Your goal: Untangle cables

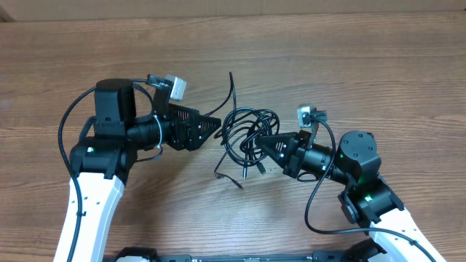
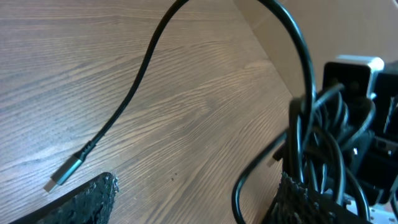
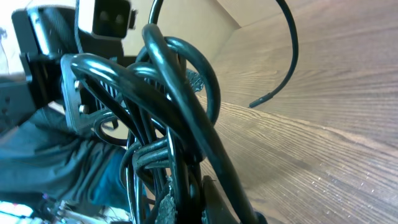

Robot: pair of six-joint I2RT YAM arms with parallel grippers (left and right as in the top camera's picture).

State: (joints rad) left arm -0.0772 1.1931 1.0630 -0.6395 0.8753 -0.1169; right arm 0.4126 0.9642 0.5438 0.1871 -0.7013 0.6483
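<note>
the cables [image 1: 247, 133] hang in one knotted clump above the middle of the table [image 1: 378, 65], between the two arms. the right gripper [image 1: 262, 143] comes in from the right and is closed on the right side of the clump. its wrist view shows several loops bunched together and running down between its fingers. that grip reads as an anchor, pinning the clump so the other arm has something to pull against.

the left gripper [image 1: 216, 126] points at the clump from the left, its tip just beside the outer loops. its jaws are spread wide with nothing clamped between them. in its wrist view the two pads [image 2: 93, 199] stand far apart, with the bundle hanging by the right-hand one. i judge it is placed to choose a loop and draw it out leftward.

one strand [image 1: 233, 91] runs free of the clump toward the far side. the left wrist view shows a strand ending in a silver-tipped plug [image 2: 65, 174] that hangs above the wood, apart from the bundle. two more ends [image 1: 239, 182] trail out on the near side. most loops cross over one another, so the job looks far from done.

the table is brown wood grain, flat and matte. beyond its far edge stands a plain tan wall [image 1: 218, 9]. a blurred part of the room with dark blue cloth also shows.
</note>
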